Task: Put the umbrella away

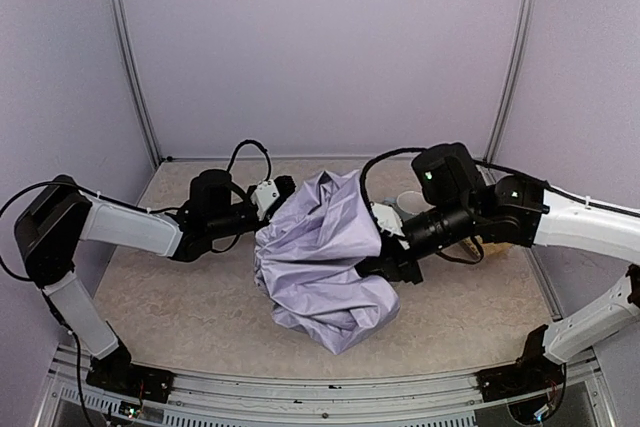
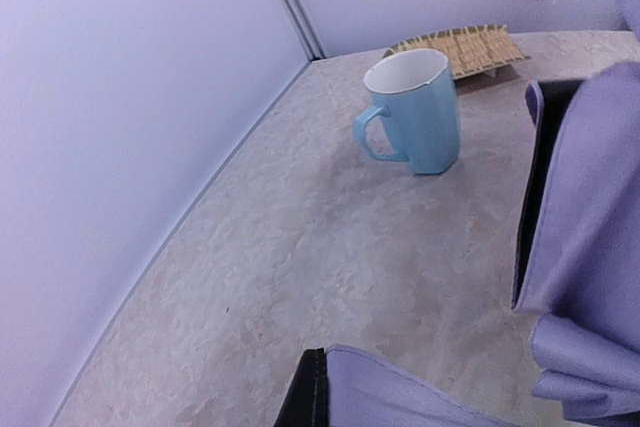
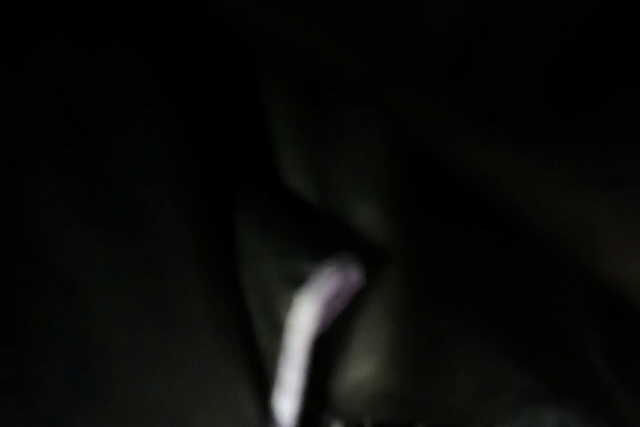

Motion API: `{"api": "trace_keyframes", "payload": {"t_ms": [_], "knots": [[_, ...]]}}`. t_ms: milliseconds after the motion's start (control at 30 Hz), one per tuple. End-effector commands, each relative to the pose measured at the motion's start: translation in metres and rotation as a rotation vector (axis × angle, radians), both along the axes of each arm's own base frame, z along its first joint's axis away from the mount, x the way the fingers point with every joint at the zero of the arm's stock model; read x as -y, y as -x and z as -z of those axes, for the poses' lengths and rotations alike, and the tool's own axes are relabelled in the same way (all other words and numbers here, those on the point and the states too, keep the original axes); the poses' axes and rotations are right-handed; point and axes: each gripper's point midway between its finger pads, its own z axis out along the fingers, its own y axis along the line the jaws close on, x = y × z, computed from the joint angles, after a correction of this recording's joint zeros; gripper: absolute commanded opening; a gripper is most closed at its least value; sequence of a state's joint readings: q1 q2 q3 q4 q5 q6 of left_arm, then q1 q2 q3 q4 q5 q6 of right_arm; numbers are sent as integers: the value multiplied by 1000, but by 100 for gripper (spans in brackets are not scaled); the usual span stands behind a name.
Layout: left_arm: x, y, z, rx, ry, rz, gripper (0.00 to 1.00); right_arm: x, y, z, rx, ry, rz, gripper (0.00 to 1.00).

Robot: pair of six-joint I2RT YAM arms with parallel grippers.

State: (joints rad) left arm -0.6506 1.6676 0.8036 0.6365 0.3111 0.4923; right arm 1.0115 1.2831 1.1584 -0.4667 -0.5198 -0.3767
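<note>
The umbrella [image 1: 320, 257] is a crumpled pale lavender bundle over the middle of the table, its lower end hanging above the surface. My left gripper [image 1: 278, 192] meets its upper left edge and is shut on the fabric. In the left wrist view a lavender fold with a black stitched edge [image 2: 315, 397] comes out from where the jaws are, and more umbrella fabric [image 2: 590, 247] hangs at the right. My right gripper [image 1: 385, 265] is buried in the bundle's right side, closed on the fabric. The right wrist view is dark except for one pale fold [image 3: 310, 337].
A light blue mug [image 2: 415, 112] stands upright beyond the umbrella, with a woven bamboo mat [image 2: 465, 47] to its right near the right wall. Lavender walls close the table at the left, back and right. The right arm [image 1: 500, 212] reaches in over the mat.
</note>
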Motion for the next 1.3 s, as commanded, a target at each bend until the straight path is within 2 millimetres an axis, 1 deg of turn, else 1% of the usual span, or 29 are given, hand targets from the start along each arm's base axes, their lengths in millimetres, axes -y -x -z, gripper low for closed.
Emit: {"api": "trace_keyframes", "payload": {"t_ms": [0,100,167,267,367,500,567,667,733,833,933,967,1000,1033,1067,1133,1200,1233,1267], "knots": [[16,-8,-7,94,-19,81,0,-16,10,34,33,41,51,0],[23,-22,1,97,-44,68,0,-19,18,85,28,152,44,0],[26,-26,5,101,-52,68,0,-20,25,112,-25,183,25,0],[25,-30,8,117,-54,53,0,-25,33,151,-105,200,10,0],[23,-31,14,139,-81,41,0,-28,37,182,-188,227,15,0],[20,-30,16,191,-105,23,0,-28,48,213,-291,265,0,0],[18,-33,18,207,-120,12,0,-27,53,222,-336,280,-9,0],[16,-45,29,219,-156,-33,0,-22,58,237,-387,317,-5,0],[14,-52,31,246,-161,-75,0,-19,60,243,-409,332,6,0],[8,-62,23,302,-126,-145,0,-16,58,249,-415,343,33,0],[10,-65,11,345,-82,-159,0,-15,55,252,-412,356,54,0],[10,-67,12,339,-82,-162,0,-14,54,253,-412,363,60,0],[10,-70,18,324,-94,-163,0,-14,53,254,-414,370,67,0],[11,-75,35,288,-135,-166,1,-14,52,255,-424,377,72,0],[13,-83,44,257,-175,-172,2,-13,52,255,-436,381,76,0],[11,-94,73,175,-277,-200,7,-11,49,256,-452,389,93,0],[4,-100,87,131,-318,-247,12,-7,45,257,-469,395,120,0],[1,-102,89,122,-316,-268,20,-6,43,257,-483,394,132,0],[-3,-104,88,116,-307,-289,31,-5,41,257,-501,391,142,0]]}}
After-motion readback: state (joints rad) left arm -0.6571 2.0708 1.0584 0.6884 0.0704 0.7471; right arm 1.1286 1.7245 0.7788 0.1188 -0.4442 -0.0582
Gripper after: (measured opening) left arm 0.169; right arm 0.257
